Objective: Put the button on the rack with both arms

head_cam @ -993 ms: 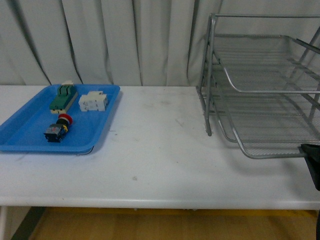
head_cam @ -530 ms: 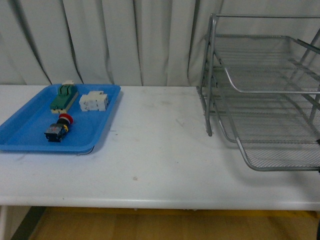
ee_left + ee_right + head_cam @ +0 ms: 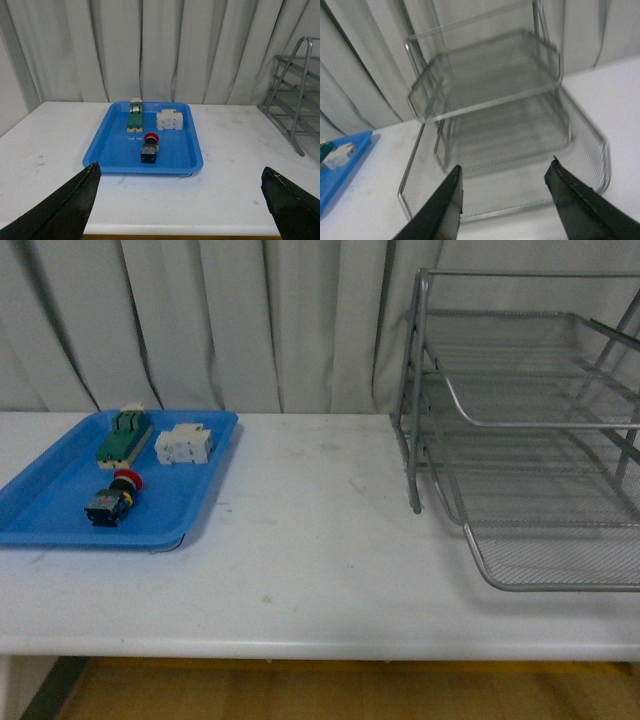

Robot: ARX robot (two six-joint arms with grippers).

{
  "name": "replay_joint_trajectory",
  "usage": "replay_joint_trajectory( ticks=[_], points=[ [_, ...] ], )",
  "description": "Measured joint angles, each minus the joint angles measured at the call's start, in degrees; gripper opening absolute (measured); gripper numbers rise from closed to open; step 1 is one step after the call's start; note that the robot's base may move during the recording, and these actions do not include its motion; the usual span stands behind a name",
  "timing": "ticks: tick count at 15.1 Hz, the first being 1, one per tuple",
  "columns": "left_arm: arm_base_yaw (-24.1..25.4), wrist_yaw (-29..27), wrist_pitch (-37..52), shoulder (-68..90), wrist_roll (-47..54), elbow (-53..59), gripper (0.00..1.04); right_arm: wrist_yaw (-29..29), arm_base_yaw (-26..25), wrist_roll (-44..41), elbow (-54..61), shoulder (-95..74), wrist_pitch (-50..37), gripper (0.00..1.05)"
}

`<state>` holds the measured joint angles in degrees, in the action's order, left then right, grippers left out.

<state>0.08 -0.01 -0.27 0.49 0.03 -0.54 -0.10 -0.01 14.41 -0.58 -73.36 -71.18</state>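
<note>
The button (image 3: pixel 112 500) lies in the tray (image 3: pixel 50 490) at the front view's left, head pointing away, centred ahead of the empty, wide-open left gripper (image 3: pixel 180 171); the right gripper (image 3: pixel 504 167), likewise open and empty, faces the rack (image 3: pixel 520 420).

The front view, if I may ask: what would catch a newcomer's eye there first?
The bright blue tray at the left of the white table stands out most, with the red-headed button lying on its side in it, towards the tray's front edge. On the right, a big silver wire rack rises two tiers high and runs out of the picture.
</note>
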Motion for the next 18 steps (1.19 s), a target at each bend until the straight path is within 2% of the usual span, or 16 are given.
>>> replay_joint_trajectory(
  ticks=[1, 4, 7, 18],
  points=[
    [0.0, 0.0, 0.0, 0.0, 0.0, 0.0, 0.98, 0.1, 0.0, -6.9, 0.0, 6.1, 3.9, 0.42],
    [-0.1, 0.0, 0.1, 0.0, 0.0, 0.0, 0.98, 0.1, 0.0, -13.0, 0.1, 19.6, 17.2, 0.03],
    [-0.1, 0.0, 0.1, 0.0, 0.0, 0.0, 0.98, 0.1, 0.0, -14.0, 0.0, 36.5, 35.5, 0.02],
    [-0.1, 0.0, 0.1, 0.0, 0.0, 0.0, 0.98, 0.1, 0.0, -14.1, 0.0, 56.4, 53.8, 0.02]
  ],
)
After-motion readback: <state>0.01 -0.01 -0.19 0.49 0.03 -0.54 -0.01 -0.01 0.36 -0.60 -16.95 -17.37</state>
